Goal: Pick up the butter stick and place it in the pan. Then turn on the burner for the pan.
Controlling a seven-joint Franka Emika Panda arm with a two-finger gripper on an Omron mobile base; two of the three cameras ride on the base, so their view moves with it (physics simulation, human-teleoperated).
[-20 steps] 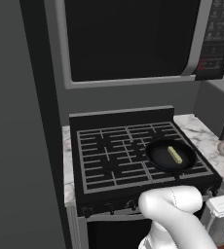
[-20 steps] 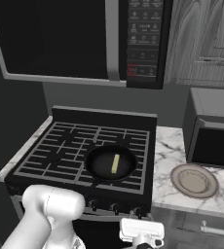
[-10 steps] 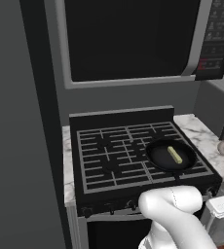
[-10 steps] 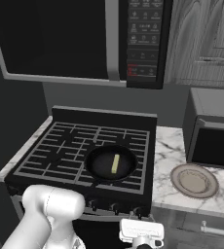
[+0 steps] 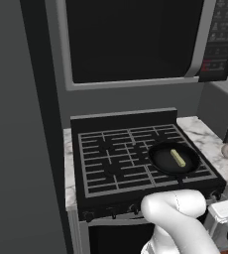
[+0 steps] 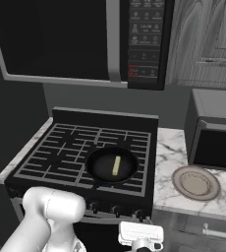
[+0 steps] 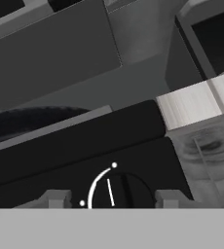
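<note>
The black pan (image 5: 174, 158) (image 6: 112, 165) sits on the stove's front right burner. The pale yellow-green butter stick (image 5: 177, 158) (image 6: 116, 166) lies flat inside it. My white hand (image 6: 140, 234) hangs low in front of the stove's knob row, below the pan. In the hand view my gripper (image 7: 115, 199) is open. Its fingertips (image 7: 60, 198) stand on either side of a round black knob (image 7: 116, 190) with a white pointer line near upright. I cannot tell whether the fingers touch the knob.
Several knobs (image 6: 116, 210) line the stove's front panel. A pale round dish (image 6: 196, 182) lies on the marble counter (image 6: 169, 152) to the right, with a dark countertop oven (image 6: 215, 133) behind it. A microwave (image 6: 85, 39) hangs above the stove.
</note>
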